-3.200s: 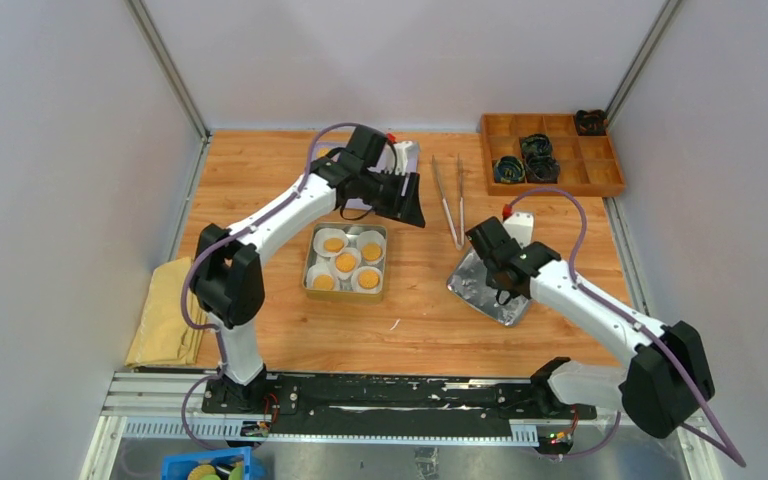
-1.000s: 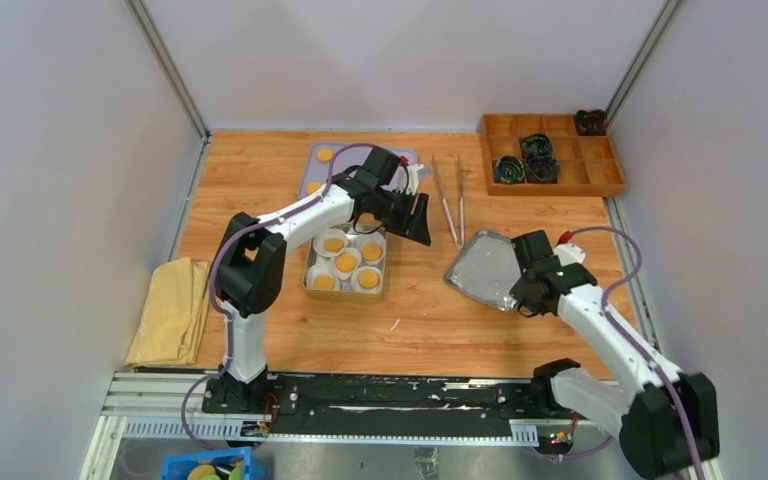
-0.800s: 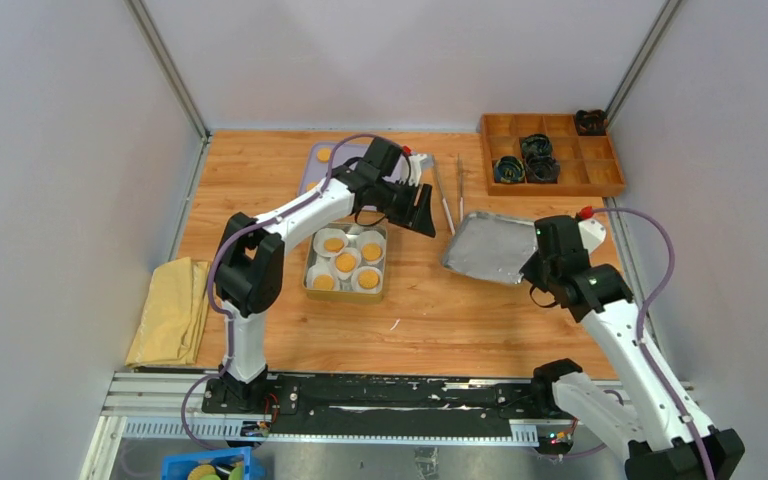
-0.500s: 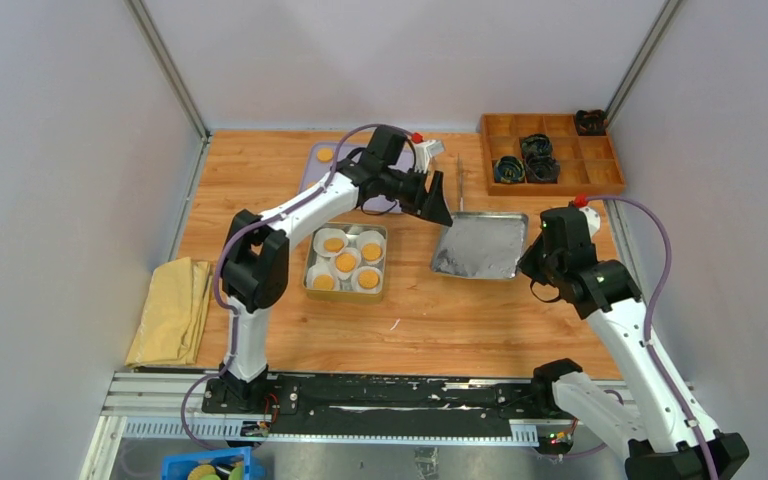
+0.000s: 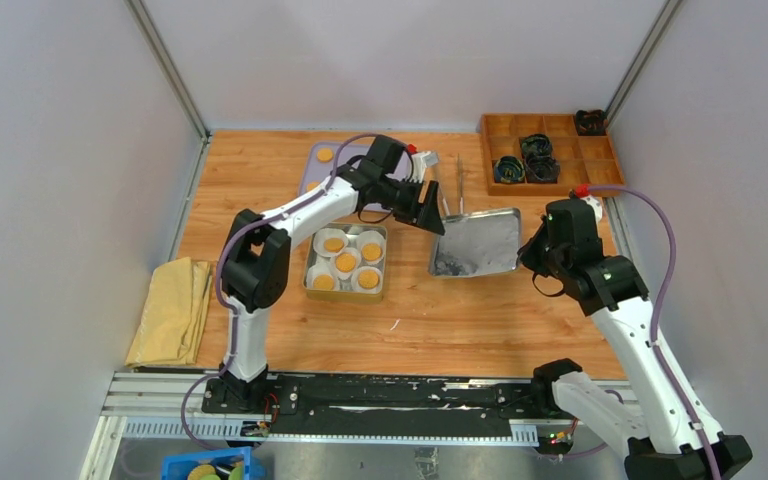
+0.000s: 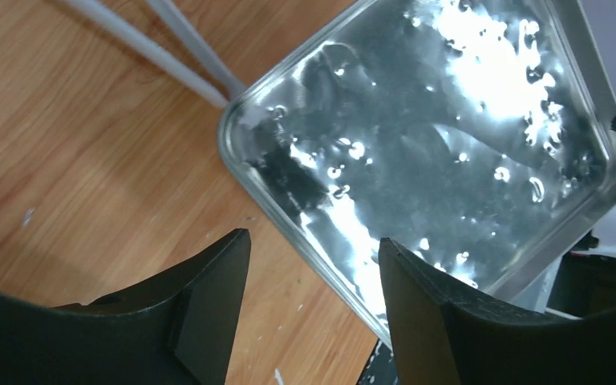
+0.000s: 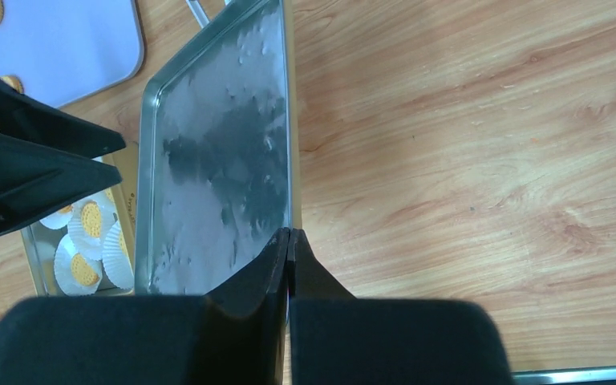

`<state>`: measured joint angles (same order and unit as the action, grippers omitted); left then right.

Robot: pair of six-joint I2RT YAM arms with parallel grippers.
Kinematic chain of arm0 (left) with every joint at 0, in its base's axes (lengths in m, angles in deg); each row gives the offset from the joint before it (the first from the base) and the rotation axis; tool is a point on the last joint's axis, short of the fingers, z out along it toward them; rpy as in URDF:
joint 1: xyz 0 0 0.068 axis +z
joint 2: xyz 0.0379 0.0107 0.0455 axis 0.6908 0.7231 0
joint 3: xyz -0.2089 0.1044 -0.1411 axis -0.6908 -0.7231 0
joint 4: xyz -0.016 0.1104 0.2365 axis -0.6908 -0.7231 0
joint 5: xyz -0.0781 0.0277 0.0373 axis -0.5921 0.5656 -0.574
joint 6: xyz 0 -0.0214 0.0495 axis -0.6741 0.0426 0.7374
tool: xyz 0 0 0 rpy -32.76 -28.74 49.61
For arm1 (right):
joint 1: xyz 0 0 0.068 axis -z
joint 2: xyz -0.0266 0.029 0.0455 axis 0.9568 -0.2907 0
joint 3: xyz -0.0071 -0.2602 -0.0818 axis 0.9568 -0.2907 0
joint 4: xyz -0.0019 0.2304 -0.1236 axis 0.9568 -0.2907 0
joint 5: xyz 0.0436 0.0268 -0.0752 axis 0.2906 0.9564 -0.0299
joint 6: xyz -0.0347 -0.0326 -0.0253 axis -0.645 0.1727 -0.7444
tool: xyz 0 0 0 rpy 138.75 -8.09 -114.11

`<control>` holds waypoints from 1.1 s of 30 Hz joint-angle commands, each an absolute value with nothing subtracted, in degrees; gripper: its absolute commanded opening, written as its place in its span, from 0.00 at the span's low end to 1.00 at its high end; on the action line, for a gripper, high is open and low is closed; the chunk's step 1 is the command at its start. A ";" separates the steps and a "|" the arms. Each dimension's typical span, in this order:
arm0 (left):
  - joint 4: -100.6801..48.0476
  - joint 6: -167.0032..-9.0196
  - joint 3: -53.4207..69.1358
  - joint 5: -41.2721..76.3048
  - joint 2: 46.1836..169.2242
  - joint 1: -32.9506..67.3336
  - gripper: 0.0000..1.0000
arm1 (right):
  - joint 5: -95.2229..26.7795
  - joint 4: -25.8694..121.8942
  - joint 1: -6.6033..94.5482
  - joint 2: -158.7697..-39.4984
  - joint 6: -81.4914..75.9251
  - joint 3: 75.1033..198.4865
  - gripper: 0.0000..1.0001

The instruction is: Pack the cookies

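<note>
Several orange-yellow cookies sit in white paper liners inside the open metal tin; two show in the right wrist view. Two more cookies lie on the purple tray. My right gripper is shut on the right rim of the silver lid, holding it tilted just right of the tin. My left gripper is open, its jaws straddling the lid's left rim without touching it.
Metal tongs lie behind the lid. A wooden compartment box with dark items stands at the back right. A folded yellow cloth lies at the left edge. A blue bin sits below the table front.
My right arm has lifted the lid and tilted it up by its right rim, turning it square. My left gripper moved right to the lid's left rim and opened wider.
</note>
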<state>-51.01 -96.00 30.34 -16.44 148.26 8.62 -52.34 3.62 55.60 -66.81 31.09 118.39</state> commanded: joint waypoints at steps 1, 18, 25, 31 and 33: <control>-60.69 -92.39 31.46 -4.60 140.73 9.16 0.66 | -52.31 3.26 55.27 -66.71 29.80 119.80 0.00; -50.71 -98.87 18.40 -9.49 138.96 8.82 0.67 | -49.54 6.42 55.16 -65.69 30.63 121.19 0.00; -45.98 -101.22 15.81 -12.19 137.28 8.26 0.67 | -46.89 8.77 54.92 -70.30 29.51 121.34 0.00; -46.29 -100.75 16.59 -11.61 136.81 8.26 0.66 | -45.08 8.89 53.09 -77.40 26.96 113.71 0.13; -47.41 -99.93 17.19 -10.10 136.57 8.26 0.66 | -47.58 9.27 52.72 -77.33 29.97 109.71 0.21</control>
